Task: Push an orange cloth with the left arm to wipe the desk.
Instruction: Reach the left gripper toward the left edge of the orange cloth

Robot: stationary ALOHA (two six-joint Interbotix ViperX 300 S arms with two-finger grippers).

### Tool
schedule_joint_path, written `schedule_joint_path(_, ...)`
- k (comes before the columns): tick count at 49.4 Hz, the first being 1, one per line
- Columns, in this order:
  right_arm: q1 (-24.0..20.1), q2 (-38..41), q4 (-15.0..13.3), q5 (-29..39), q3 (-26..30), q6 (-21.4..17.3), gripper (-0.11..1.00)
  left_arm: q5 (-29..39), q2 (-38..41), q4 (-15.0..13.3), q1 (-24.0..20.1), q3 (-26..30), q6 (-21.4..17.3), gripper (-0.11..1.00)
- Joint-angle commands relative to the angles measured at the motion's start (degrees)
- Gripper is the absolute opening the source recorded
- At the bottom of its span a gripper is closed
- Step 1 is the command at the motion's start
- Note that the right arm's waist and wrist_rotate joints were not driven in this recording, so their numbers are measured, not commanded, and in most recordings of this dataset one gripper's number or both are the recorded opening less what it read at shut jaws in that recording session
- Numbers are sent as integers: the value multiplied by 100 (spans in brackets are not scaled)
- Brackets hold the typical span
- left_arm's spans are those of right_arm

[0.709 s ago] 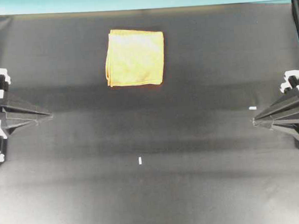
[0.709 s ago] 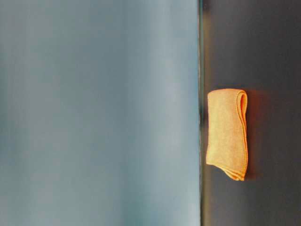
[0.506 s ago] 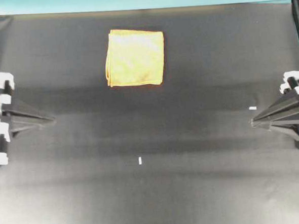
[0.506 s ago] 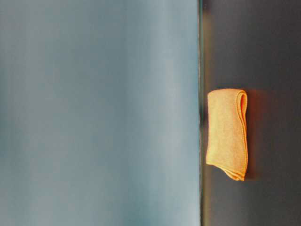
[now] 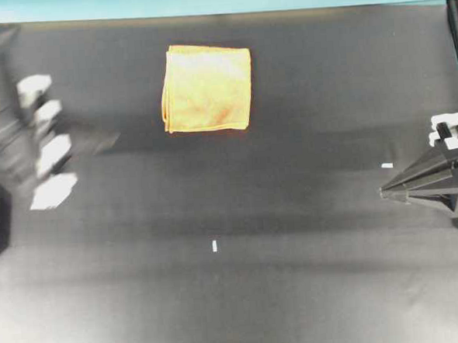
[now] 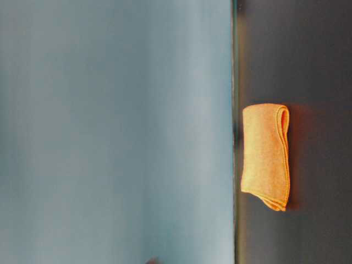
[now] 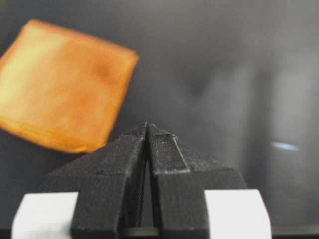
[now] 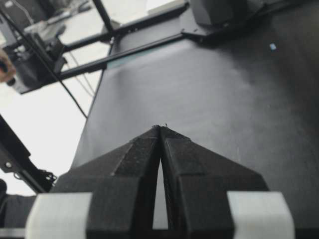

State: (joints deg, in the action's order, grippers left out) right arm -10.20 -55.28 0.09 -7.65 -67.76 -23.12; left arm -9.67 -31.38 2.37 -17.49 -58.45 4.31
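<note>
Orange cloth: folded flat at 12 o'clock on the worktop, untouched | left claw: blurred at 9 o'clock, tips pressed together, holding nothing | right claw: closed at 3 o'clock, well apart | advice: lower the tips onto the cloth's near edge, then push evenly.

orange cloth flat on desk | left pincer blurred, closed
</note>
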Motion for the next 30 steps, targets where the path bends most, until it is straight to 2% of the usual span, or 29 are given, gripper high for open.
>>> schedule_joint_path(1, 0, 44, 0, -9, 44, 0, 0, -202, 721, 18, -211, 439, -62, 0)
schedule_joint_path(10, 9, 9, 0, 9, 18, 0, 0, -475, 1907, 18, -431, 1151, -149, 0)
schedule_joint_path(22, 0, -9, 0, 70, -18, -9, 0, -633, 2936, 18, -677, 1969, -958, 1)
schedule_joint_path(25, 0, -9, 0, 70, -35, 0, 0, -686, 3164, 18, -747, 2145, -1020, 9)
schedule_joint_path(30, 0, -9, 0, 70, -62, 0, 0, -703, 3647, 18, -896, 2487, -914, 37)
